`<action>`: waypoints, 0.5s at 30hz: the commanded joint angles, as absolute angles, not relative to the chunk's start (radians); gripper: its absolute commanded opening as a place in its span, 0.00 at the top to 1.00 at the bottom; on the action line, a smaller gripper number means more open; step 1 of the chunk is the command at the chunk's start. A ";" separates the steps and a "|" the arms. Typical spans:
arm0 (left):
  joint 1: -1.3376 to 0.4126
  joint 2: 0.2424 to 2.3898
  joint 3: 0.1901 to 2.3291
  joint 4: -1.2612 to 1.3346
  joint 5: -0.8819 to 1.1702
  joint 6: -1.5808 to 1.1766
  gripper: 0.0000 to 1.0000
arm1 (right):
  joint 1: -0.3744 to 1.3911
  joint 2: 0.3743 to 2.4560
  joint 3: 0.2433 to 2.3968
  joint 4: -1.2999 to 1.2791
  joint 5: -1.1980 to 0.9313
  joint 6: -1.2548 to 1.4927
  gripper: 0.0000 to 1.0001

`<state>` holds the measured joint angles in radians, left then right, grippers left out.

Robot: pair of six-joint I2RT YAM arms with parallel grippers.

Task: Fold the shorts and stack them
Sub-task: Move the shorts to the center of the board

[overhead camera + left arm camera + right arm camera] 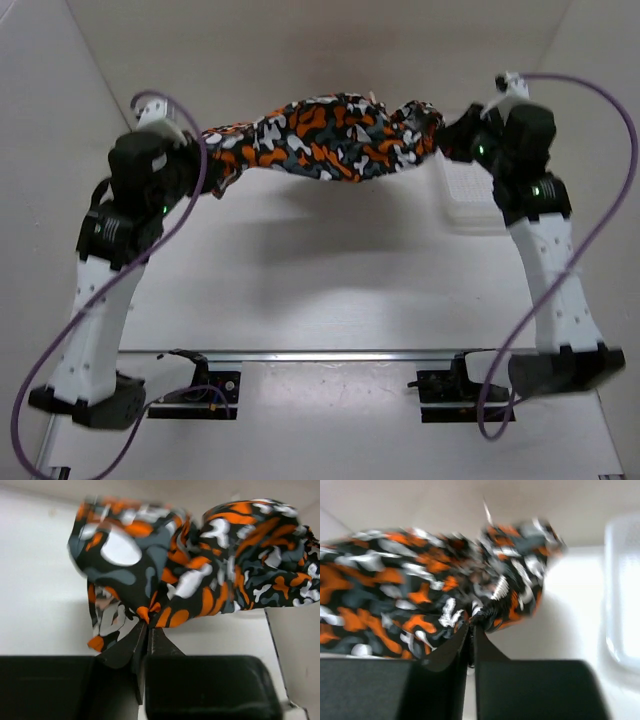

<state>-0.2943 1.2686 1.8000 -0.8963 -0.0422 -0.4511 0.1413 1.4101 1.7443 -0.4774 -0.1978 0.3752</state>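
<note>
The camouflage shorts [330, 137] hang stretched between my two grippers, lifted above the table at the back. My left gripper [196, 146] is shut on the left end of the shorts; in the left wrist view the fingertips [148, 625] pinch a fold of the fabric [200, 575]. My right gripper [450, 135] is shut on the right end; in the right wrist view its tips [472, 622] pinch the bunched waistband [495, 592]. The middle of the shorts sags slightly.
A white mesh basket [470, 195] stands on the table at the right, under and beside my right arm; its edge also shows in the right wrist view [622, 595]. White walls close in the back and sides. A metal rail [330, 355] runs along the near edge.
</note>
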 commanded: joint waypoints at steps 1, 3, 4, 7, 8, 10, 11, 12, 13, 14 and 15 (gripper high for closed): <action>-0.313 1.126 1.490 -0.905 -0.051 -0.492 0.83 | 0.140 1.192 1.328 -0.292 -0.169 0.339 0.88; -0.313 1.014 1.251 -0.878 -0.040 -0.531 0.07 | 0.140 1.082 1.066 -0.279 -0.022 0.339 0.13; -0.304 0.999 1.196 -0.877 -0.040 -0.543 0.00 | 0.130 1.066 1.019 -0.313 0.029 0.354 0.03; -0.276 1.009 1.117 -0.877 -0.009 -0.543 0.00 | 0.121 1.057 0.985 -0.376 0.148 0.409 0.00; -0.276 1.009 1.117 -0.877 -0.009 -0.552 0.00 | 0.121 1.046 0.985 -0.385 0.149 0.432 0.00; -0.276 1.045 1.143 -0.887 -0.018 -0.542 0.34 | 0.121 1.033 0.998 -0.385 0.169 0.463 0.08; -0.267 1.055 1.156 -0.896 -0.032 -0.541 0.50 | 0.121 1.022 1.012 -0.385 0.169 0.475 0.43; -0.267 1.075 1.178 -0.905 -0.055 -0.541 0.65 | 0.121 1.022 1.023 -0.385 0.152 0.476 0.61; -0.256 1.084 1.178 -0.914 -0.055 -0.541 0.77 | 0.130 1.041 1.040 -0.405 0.152 0.491 0.77; -0.256 1.095 1.189 -0.928 -0.066 -0.541 0.90 | 0.144 1.061 1.061 -0.449 0.138 0.491 0.88; -0.246 1.117 1.189 -0.928 -0.066 -0.541 0.90 | 0.156 1.086 1.110 -0.481 0.138 0.503 1.00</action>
<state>-0.2649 1.1194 1.1286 -0.9249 -0.0418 -0.5415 0.1314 1.0718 0.9989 -0.4637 0.1131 0.4633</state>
